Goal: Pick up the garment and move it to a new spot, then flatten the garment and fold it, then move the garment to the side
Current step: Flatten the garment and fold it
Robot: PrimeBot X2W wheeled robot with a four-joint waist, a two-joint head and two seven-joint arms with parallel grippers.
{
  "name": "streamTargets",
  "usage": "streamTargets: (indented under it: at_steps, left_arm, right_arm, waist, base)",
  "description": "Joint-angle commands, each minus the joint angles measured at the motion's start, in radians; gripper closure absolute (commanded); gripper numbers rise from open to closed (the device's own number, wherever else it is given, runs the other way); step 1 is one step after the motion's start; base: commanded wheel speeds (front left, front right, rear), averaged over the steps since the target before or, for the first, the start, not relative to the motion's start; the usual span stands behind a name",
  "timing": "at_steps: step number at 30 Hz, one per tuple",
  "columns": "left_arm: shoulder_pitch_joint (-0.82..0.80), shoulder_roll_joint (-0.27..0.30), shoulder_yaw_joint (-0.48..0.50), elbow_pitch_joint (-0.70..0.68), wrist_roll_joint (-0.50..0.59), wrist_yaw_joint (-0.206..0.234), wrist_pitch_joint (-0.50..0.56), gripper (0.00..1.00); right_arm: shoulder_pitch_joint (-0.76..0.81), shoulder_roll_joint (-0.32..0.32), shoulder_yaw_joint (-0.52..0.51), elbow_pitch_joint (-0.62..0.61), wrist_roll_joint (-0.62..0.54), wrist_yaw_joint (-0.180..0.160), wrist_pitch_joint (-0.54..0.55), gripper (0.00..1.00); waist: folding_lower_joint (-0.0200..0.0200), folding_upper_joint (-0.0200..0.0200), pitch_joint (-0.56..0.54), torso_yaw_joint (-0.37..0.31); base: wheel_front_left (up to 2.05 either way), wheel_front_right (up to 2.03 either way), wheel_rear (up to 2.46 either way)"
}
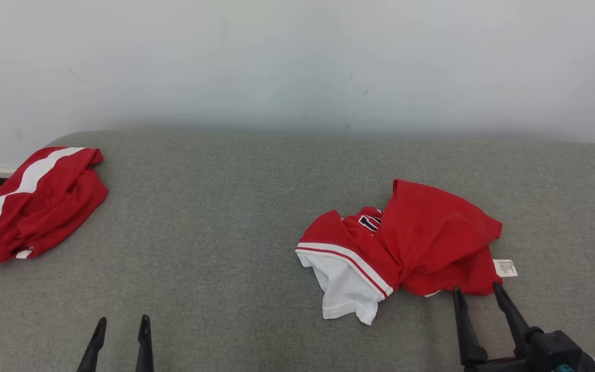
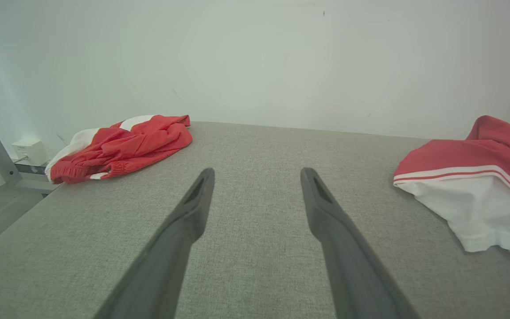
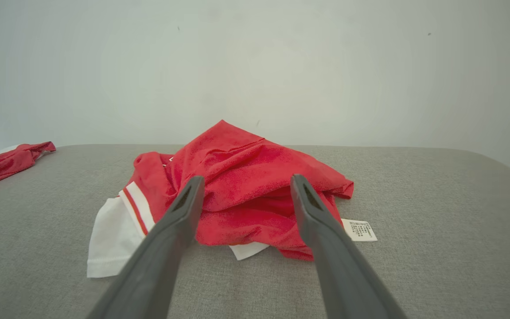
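The crumpled red-and-white garment (image 1: pixel 416 237) lies on the grey cushion (image 1: pixel 235 217) toward 4 o'clock in the head view. Its long axis runs from the white sleeve at 8 o'clock to the red peak at 1 o'clock, with a white label (image 1: pixel 505 267) at its 4 o'clock edge. The right gripper (image 1: pixel 476 288) sits just beside the near hem, fingers spread wide and empty, pointing to 12. The left gripper (image 1: pixel 123 319) at 7 o'clock, also wide and empty, points to 12. Another red cloth (image 1: pixel 39 201) lies at 9 o'clock.

Red-and-white garment (image 1: pixel 431 237) lies crumpled in a heap, right of centre.
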Motion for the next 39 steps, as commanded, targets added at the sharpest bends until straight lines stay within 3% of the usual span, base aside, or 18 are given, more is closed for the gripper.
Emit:
streamTargets:
  at_steps: [1, 10, 26, 27, 29, 39]
  left_arm:
    - [-0.01, -0.002, -0.002, 0.0, 0.007, -0.001, -0.003, 0.0]
    - [-0.025, 0.001, -0.032, 0.001, 0.001, -0.001, -0.003, 0.0]
    - [-0.087, 0.013, -0.071, 0.023, -0.025, 0.0, -0.003, 0.0]
    - [-0.089, 0.014, -0.074, 0.025, -0.025, 0.0, -0.003, 0.0]
    - [-0.092, 0.015, -0.072, 0.029, -0.027, 0.0, -0.003, 0.0]
    - [-0.077, 0.01, -0.063, 0.041, -0.021, 0.0, -0.003, 0.0]
  right_arm:
    - [-0.008, -0.007, 0.007, 0.007, 0.007, -0.002, -0.001, 0.0]
    - [-0.056, -0.008, 0.099, 0.12, 0.039, -0.002, -0.001, 0.0]
    - [-0.249, 0.008, 0.165, 0.47, 0.099, -0.002, -0.001, 0.0]
    - [-0.262, 0.008, 0.167, 0.483, 0.104, -0.002, -0.001, 0.4]
    - [-0.287, 0.009, 0.178, 0.5, 0.118, -0.002, -0.001, 1.0]
    - [-0.376, -0.034, 0.236, 0.383, 0.147, -0.002, -0.001, 1.0]
  waist:
    - [0.0, 0.0, 0.001, 0.006]
    - [0.0, 0.0, 0.018, 0.072]
    - [0.0, 0.0, 0.081, 0.19]
    - [0.0, 0.0, 0.083, 0.195]
    - [0.0, 0.0, 0.085, 0.2]
    - [0.0, 0.0, 0.063, 0.167]
  base:
    - [0.0, 0.0, 0.0]
    - [0.0, 0.0, 0.0]
    - [0.0, 0.0, 0.0]
    - [0.0, 0.0, 0.0]
    - [0.0, 0.0, 0.0]
    - [0.0, 0.0, 0.0]
